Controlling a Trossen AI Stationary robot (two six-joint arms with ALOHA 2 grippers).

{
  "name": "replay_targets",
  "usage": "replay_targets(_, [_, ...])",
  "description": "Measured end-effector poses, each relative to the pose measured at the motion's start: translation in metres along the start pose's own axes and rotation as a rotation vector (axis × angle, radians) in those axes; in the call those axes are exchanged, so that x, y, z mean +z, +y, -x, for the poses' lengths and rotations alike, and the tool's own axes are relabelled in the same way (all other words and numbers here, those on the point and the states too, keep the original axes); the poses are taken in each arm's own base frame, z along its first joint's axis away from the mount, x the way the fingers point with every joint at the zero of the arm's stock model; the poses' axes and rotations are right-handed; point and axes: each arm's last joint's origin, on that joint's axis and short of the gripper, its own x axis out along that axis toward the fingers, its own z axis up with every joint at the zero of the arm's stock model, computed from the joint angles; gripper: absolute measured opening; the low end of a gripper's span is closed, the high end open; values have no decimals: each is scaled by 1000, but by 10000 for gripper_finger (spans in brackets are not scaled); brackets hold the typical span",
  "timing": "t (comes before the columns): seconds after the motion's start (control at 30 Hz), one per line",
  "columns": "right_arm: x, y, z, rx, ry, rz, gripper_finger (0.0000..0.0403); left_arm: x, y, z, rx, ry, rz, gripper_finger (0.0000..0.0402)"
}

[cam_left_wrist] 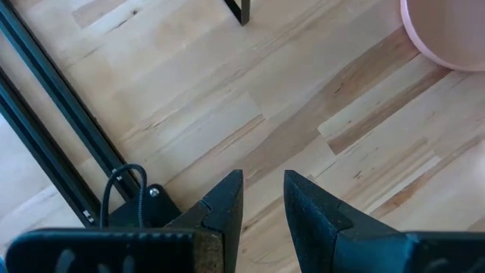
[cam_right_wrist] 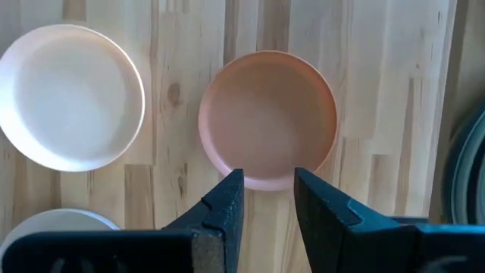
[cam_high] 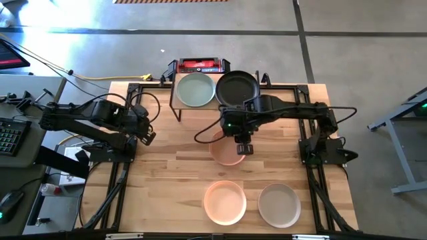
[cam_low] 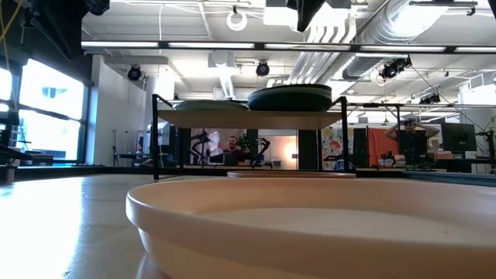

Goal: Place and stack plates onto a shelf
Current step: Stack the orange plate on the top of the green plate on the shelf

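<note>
The shelf stands at the table's far edge with a pale green plate and a black plate on its wooden top. A peach-pink plate lies flat on the table in front of it. My right gripper hovers open over that plate's rim and, as far as the frames show, touches nothing. Two more plates lie flat near the near edge, a pale pink one and a beige one. My left gripper is open over bare table at the left.
A red-and-black box-like device sits behind the shelf. Black frame rails run along the table's left and right sides. In the low view the nearest plate fills the foreground. Bare wood lies between my left gripper and the plates.
</note>
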Motion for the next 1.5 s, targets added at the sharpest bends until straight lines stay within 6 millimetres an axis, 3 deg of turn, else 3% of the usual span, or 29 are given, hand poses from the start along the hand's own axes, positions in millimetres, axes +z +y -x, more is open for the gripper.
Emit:
replay_targets(0.23, [-14, -10, 2, -9, 10, -9, 94, 0, 0, 0, -1, 1, 34, 84])
replay_targets(0.5, [-87, -17, -11, 38, -162, -197, 94, 0, 0, 0, -2, 1, 39, 84])
replay_targets(0.8, [-134, -13, -23, 70, -365, -334, 94, 0, 0, 0, -2, -1, 40, 84])
replay_targets(1.0, [-145, -9, -56, 86, -365, -237, 94, 2, -3, 0, -30, -21, 51, 84])
replay_targets(1.17, [-141, 0, -86, 172, -456, -85, 94, 4, -6, 0, -55, -37, 60, 84])
replay_targets(1.5, [-132, 20, -116, 211, -534, 60, 94, 6, -10, 1, -95, -60, 73, 84])
